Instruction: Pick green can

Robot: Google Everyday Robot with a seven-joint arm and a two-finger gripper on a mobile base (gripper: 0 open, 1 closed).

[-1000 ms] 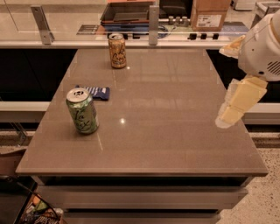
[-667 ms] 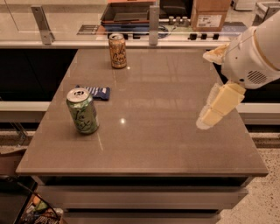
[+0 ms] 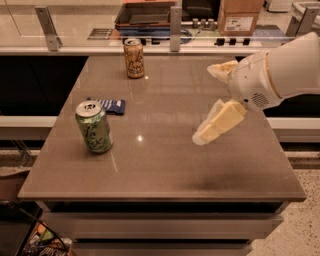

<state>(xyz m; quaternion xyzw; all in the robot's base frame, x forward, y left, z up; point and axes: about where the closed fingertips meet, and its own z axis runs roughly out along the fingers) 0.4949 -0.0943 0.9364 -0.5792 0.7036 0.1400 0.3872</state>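
The green can (image 3: 94,127) stands upright on the brown table (image 3: 165,165) near its left edge. It has a silver top and dark cursive lettering. My gripper (image 3: 205,105) hovers above the table's right half, well to the right of the can and not touching it. Its two cream fingers (image 3: 220,122) point left toward the can and stand apart, with nothing between them. The white arm comes in from the right edge of the view.
An orange-tan can (image 3: 134,58) stands at the table's far edge. A flat blue packet (image 3: 111,105) lies just behind and to the right of the green can. A counter with a cardboard box (image 3: 240,17) and a dark tray (image 3: 145,14) runs behind the table.
My gripper and arm have moved left over the table, closer to the green can. The cans and the blue packet have not moved.
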